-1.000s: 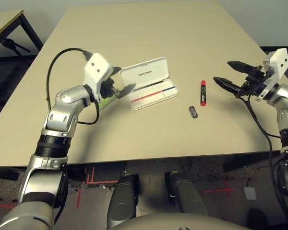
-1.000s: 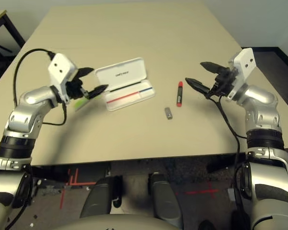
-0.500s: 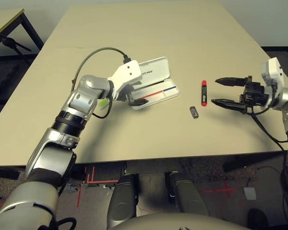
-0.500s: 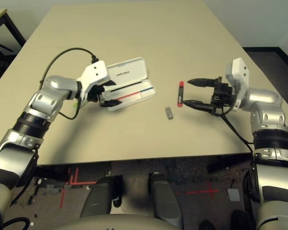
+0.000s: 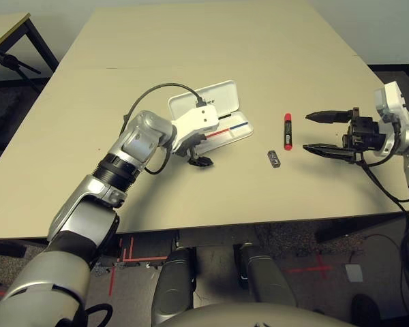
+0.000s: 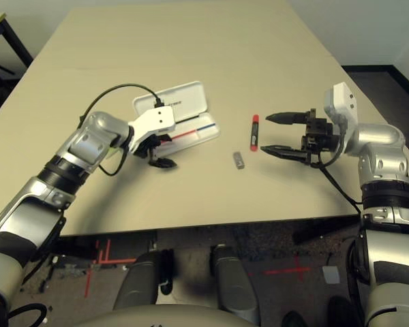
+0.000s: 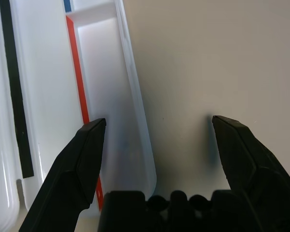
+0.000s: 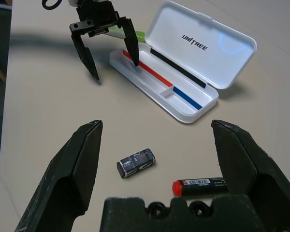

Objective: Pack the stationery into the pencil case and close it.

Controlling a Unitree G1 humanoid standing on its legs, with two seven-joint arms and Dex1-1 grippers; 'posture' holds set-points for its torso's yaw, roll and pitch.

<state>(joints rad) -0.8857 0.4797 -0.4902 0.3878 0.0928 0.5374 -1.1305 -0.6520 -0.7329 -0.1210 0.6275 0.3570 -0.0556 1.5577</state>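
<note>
The white pencil case (image 5: pixel 215 112) lies open mid-table, its "UNITREE" lid (image 8: pixel 198 46) folded back and a red-and-blue line in the tray (image 7: pixel 104 87). My left gripper (image 5: pixel 199 158) points down, open, at the case's near left corner, one finger over the tray and the other over bare table. The red marker (image 5: pixel 288 131) and the dark grey block (image 5: pixel 275 159) lie right of the case. The light-green strip (image 8: pixel 134 35) peeks out behind my left gripper (image 8: pixel 115 71). My right gripper (image 5: pixel 307 131) hovers open just right of the marker, holding nothing.
The tan table (image 5: pixel 211 197) has bare room in front of the case and far behind it. A second table and a black stand (image 5: pixel 10 58) are off to the far left. A black cable (image 5: pixel 157 92) loops over my left forearm.
My left gripper swung from the case's left end, beside the green strip, round to its near left corner, now pointing down. The right gripper turned, levelled toward the marker, then held still.
</note>
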